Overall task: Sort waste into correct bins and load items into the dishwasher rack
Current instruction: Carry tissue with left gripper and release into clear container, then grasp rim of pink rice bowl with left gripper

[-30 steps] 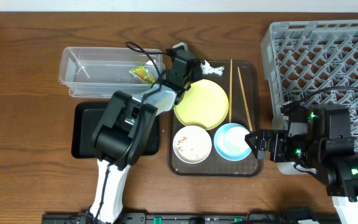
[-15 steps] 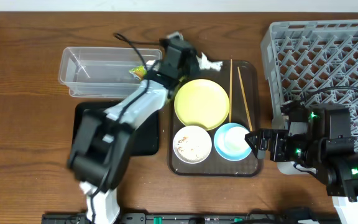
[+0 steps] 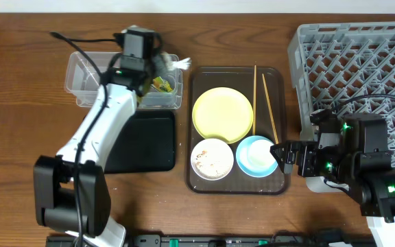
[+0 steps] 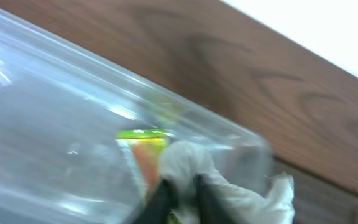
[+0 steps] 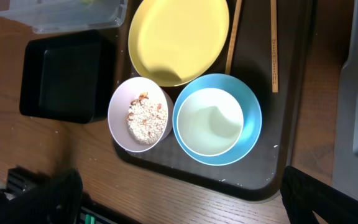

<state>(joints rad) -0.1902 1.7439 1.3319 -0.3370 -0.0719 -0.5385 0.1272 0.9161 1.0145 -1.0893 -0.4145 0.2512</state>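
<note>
Left gripper point(image 4: 184, 194) clenched on crumpled white paper scrap point(image 4: 241, 196), hanging over right end of clear tub point(image 3: 88, 68). Green-and-yellow sachet point(image 4: 143, 146) inside tub, just below. Right gripper point(image 3: 283, 156) spread wide, empty, at right edge of brown tray point(image 3: 197, 182), beside light blue bowl point(image 3: 256, 155). Yellow plate point(image 3: 222, 113), white bowl point(image 3: 212, 159) with crumbs and chopsticks point(image 3: 255, 96) on brown tray. Black tray point(image 3: 142, 147) beside tub.

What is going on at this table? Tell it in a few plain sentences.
The left gripper is shut on a crumpled white paper scrap, holding it over the end of the clear plastic rectangular tub, where a small green-and-yellow sachet wrapper lies. The right gripper hangs open and empty beside the dark brown serving tray. The round yellow plate, white bowl, light blue bowl and two thin wooden chopsticks sit on that tray.
</note>
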